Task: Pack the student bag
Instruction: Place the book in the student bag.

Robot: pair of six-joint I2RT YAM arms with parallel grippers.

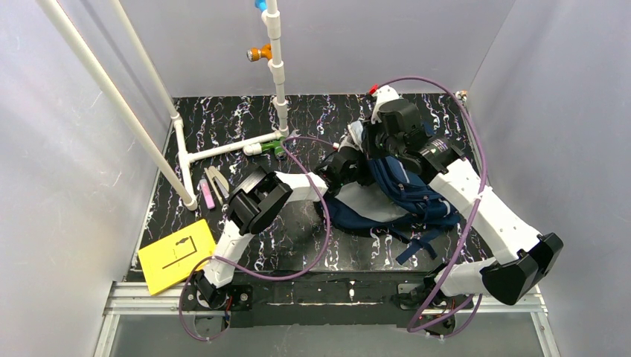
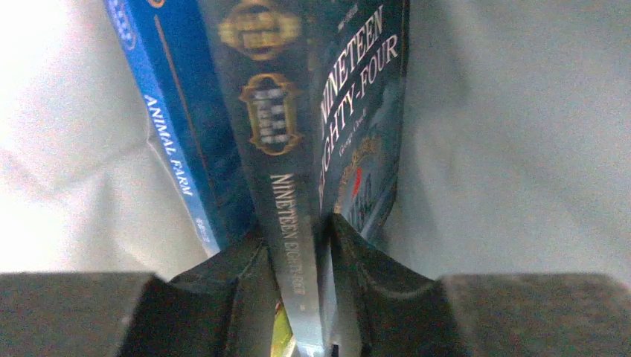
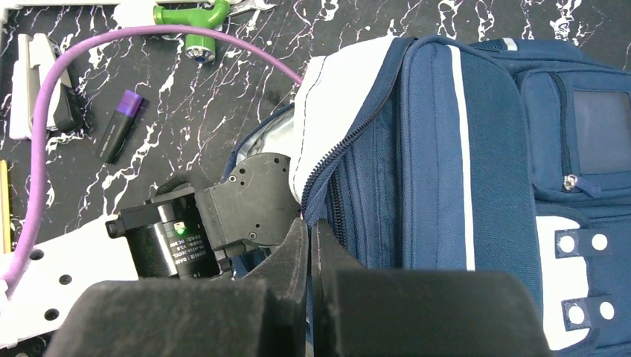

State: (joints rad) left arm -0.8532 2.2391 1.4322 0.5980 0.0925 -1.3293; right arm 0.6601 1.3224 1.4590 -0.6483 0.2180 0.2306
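The student bag [image 1: 408, 199], a large navy blue fabric backpack with grey-white trim, lies on the black white-veined table [image 1: 223, 123], right of centre, with its open end toward the far side. Both arms meet there.

The left gripper [image 2: 296, 232] is inside the bag, pale grey lining on both sides. Its 2 fingers are clamped on the spine edge of a dark paperback [image 2: 277, 134] lettered "Nineteen Eighty-Four", which stands upright. A blue book [image 2: 167, 126] lettered "Animal Farm" leans against that paperback's left side, touching it.

The right gripper [image 3: 309, 230] has its jaws pressed together at the bag's zip edge, pinching the fabric rim where the white trim meets the navy panel. The left arm's black wrist sits just beside it in the opening.

A purple-capped black marker [image 3: 121, 125] and a green plastic fitting [image 3: 192, 18] lie on the table left of the bag. A flat yellow card [image 1: 176, 254] rests at the near left corner.
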